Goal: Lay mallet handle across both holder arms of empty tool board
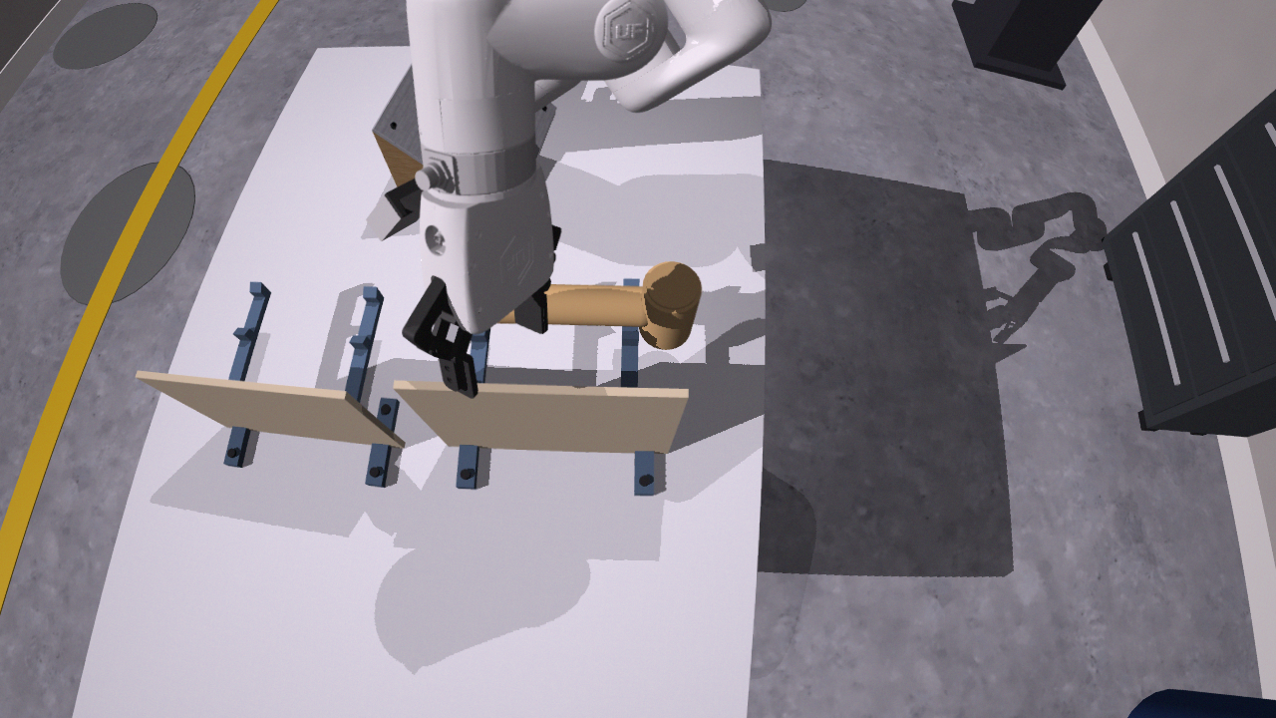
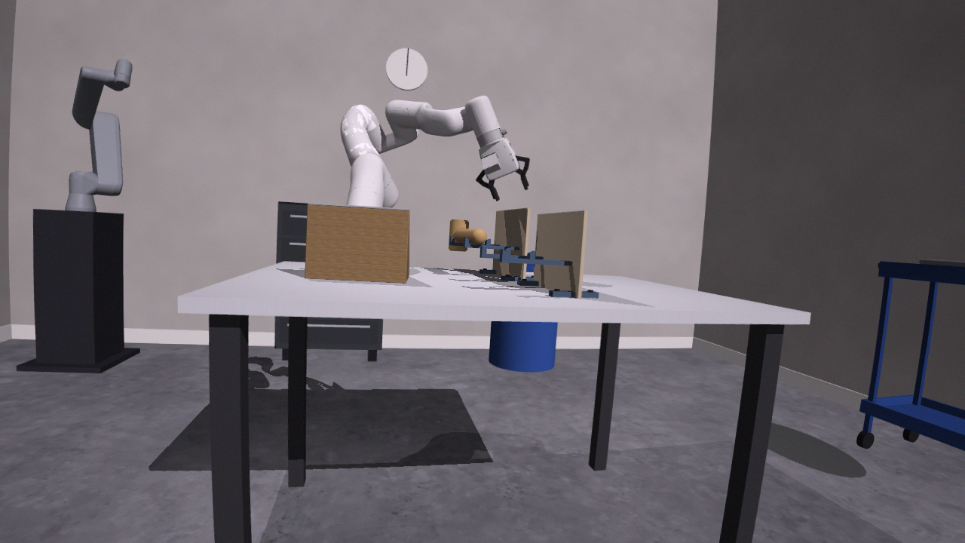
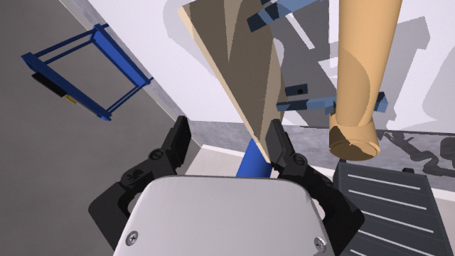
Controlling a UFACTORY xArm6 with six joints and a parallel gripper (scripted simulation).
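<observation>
The tan mallet (image 1: 615, 303) lies across the two blue arms of the right tool board (image 1: 544, 415), with its head (image 1: 671, 303) outside the right arm. The left tool board (image 1: 267, 406) stands beside it, and its two arms (image 1: 364, 330) are empty. My gripper (image 1: 494, 348) is open and empty. It hangs tilted, well above the handle's free end and the board's top edge, as the side view shows (image 2: 504, 185). In the wrist view my fingers frame the board's edge (image 3: 242, 71), and the handle (image 3: 359, 71) lies to the right of them.
A wooden box (image 2: 357, 243) stands on the table near the arm's base. Off the table are a dark cabinet (image 1: 1204, 294), a blue cart (image 2: 917, 351), a blue bin (image 2: 522, 344) beyond the table and a second robot on a pedestal (image 2: 94, 135).
</observation>
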